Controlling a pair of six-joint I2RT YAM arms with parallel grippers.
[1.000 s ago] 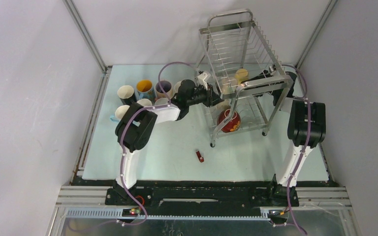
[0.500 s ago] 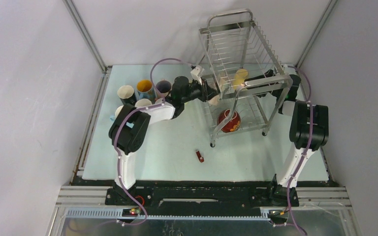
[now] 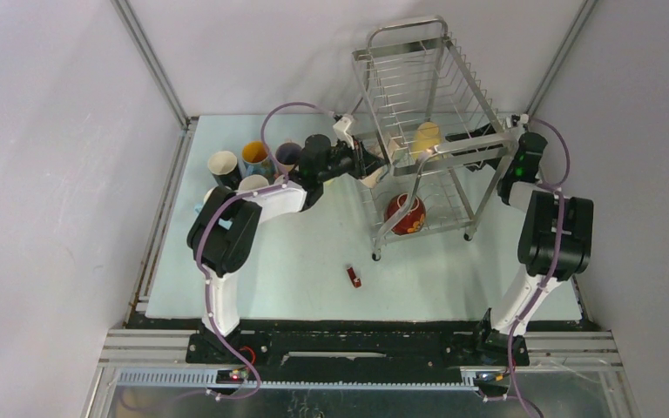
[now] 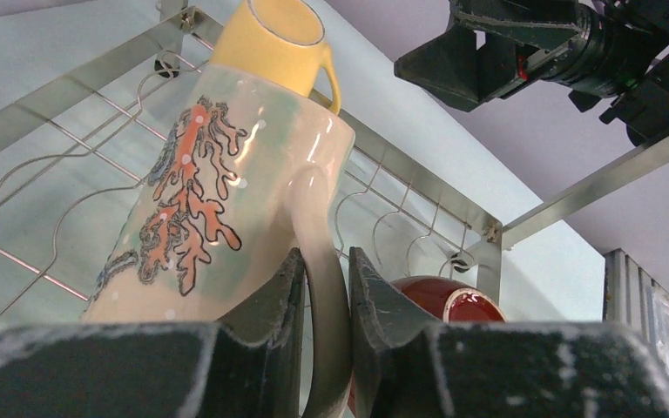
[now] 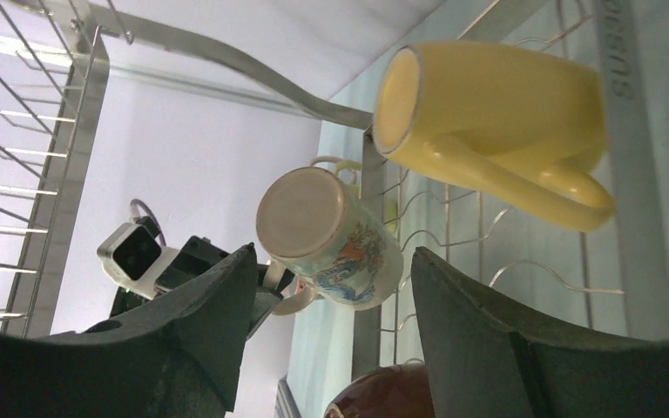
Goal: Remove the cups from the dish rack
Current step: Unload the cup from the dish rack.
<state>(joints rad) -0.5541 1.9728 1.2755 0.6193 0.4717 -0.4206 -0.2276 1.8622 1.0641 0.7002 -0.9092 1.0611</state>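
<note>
My left gripper (image 4: 324, 261) is shut on the handle of a cream cup with an orange coral pattern (image 4: 218, 200), held tilted at the left end of the chrome dish rack (image 3: 407, 35); the top view shows this cup (image 3: 373, 172) still partly inside the rack. A yellow cup (image 3: 427, 135) and a dark red patterned cup (image 3: 405, 214) lie on the lower tier. My right gripper (image 5: 331, 261) is open and empty at the rack's right end (image 3: 473, 142), facing the yellow cup (image 5: 488, 122) and the cream cup (image 5: 331, 231).
Several cups stand grouped on the table at the far left, among them a cream one (image 3: 224, 164), a yellow-lined one (image 3: 255, 155) and a purple one (image 3: 289, 155). A small dark red fragment (image 3: 354, 278) lies on the mat in front of the rack.
My left gripper has raised the cream patterned cup a little at the rack's left end. The right arm's elbow has swung right and nearer; its gripper stays at the rack.
</note>
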